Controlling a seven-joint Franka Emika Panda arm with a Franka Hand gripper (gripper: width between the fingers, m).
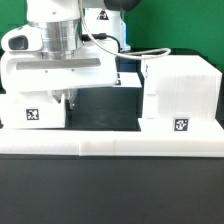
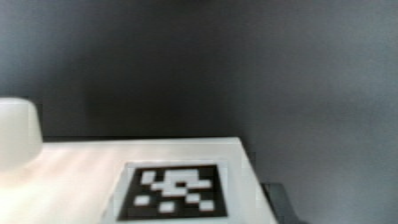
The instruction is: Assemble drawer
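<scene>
The big cube-like casing (image 1: 180,92) stands on the exterior view's right, with a tag low on its front. A small open-top box (image 1: 35,110) with a tag stands on the left. My gripper (image 1: 66,100) hangs low at that box's right end, its fingers partly hidden behind the box. In the wrist view the box's tagged white face (image 2: 175,192) fills the lower part, very close. A dark strip (image 2: 276,198) lies along its edge. I cannot tell whether the jaws grip the box. A white part (image 1: 126,80) shows behind the arm.
A long low white rail (image 1: 110,147) runs across the middle of the dark table. A black cable (image 1: 135,52) loops behind the arm. A rounded white shape (image 2: 15,128) shows at the wrist view's edge.
</scene>
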